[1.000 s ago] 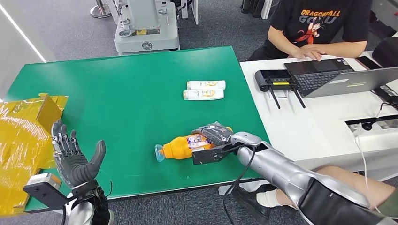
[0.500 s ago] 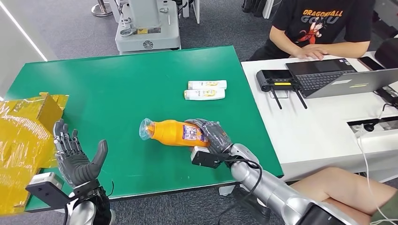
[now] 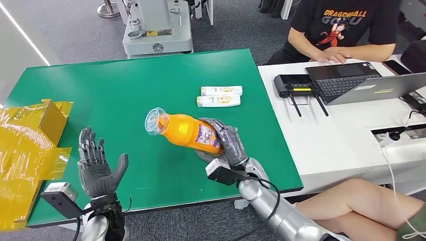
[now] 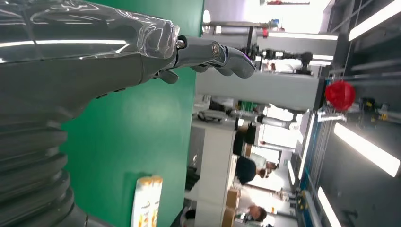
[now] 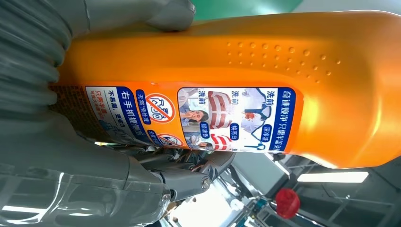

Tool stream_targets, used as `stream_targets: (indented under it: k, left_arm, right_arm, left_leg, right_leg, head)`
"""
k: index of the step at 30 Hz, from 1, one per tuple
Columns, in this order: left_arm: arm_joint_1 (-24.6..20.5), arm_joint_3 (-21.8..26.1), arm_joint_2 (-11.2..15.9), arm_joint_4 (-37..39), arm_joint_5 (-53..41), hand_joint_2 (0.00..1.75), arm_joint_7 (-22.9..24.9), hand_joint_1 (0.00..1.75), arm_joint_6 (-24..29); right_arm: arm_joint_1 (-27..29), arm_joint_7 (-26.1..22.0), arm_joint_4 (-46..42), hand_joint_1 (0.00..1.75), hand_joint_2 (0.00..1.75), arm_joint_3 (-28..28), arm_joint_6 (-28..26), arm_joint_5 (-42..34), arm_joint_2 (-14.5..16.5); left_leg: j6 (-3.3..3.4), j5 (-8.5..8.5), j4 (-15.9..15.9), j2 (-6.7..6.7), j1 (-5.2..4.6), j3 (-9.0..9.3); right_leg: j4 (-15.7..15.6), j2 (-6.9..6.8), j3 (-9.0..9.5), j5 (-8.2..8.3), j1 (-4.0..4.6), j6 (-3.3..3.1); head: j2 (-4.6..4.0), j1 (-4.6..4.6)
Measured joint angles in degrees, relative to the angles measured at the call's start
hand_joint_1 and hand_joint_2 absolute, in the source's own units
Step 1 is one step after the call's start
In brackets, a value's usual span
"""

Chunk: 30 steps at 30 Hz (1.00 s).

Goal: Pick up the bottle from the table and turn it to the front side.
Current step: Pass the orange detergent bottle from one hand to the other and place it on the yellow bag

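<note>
The bottle is bright orange with a clear pale-blue cap; its label, just beside the dark grey fingers, is blue and white with red-ringed signs. The tabletop is plain green. Two tubes are white with yellow marks. The wrapping is glossy yellow.
</note>
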Motion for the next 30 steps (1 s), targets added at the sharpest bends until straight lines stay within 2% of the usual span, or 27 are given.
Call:
stream_targets:
  k: [9, 24, 30]
  left_arm:
    - [-3.4, -3.3, -0.3, 4.3, -2.5, 1.75, 0.3, 0.00, -3.0]
    - [-9.1, -6.2, -0.5, 2.1, -5.3, 1.75, 2.9, 0.00, -4.9]
    - [-12.4, -7.7, -1.0, 2.1, -5.0, 1.75, 4.6, 0.00, -5.1]
  right_arm:
    - [-5.2, -0.9, 6.2, 1.75, 1.75, -0.9, 1.5, 1.2, 4.2]
    - [-9.2, 0.8, 17.1, 1.75, 1.75, -0.7, 7.7, 3.2, 5.5]
    - [-10.0, 0.9, 18.9, 1.75, 1.75, -0.4, 8.0, 3.2, 6.7]
  left_leg:
    - [-0.01, 0.01, 0.0, -0.01, 0.00, 0.00]
    - [-0.01, 0.01, 0.0, -0.06, 0.00, -0.05]
    - [-0.02, 0.02, 0.0, -0.06, 0.01, -0.05]
  right_leg:
    - [0.0, -0.01, 0.00, 0.02, 0.00, -0.02]
    - [0.0, -0.07, -0.02, 0.02, 0.00, -0.02]
    - [0.0, -0.06, -0.02, 0.02, 0.00, -0.03]
  head:
    - [0.00, 0.01]
    - [0.00, 0.00]
    - [0.00, 0.00]
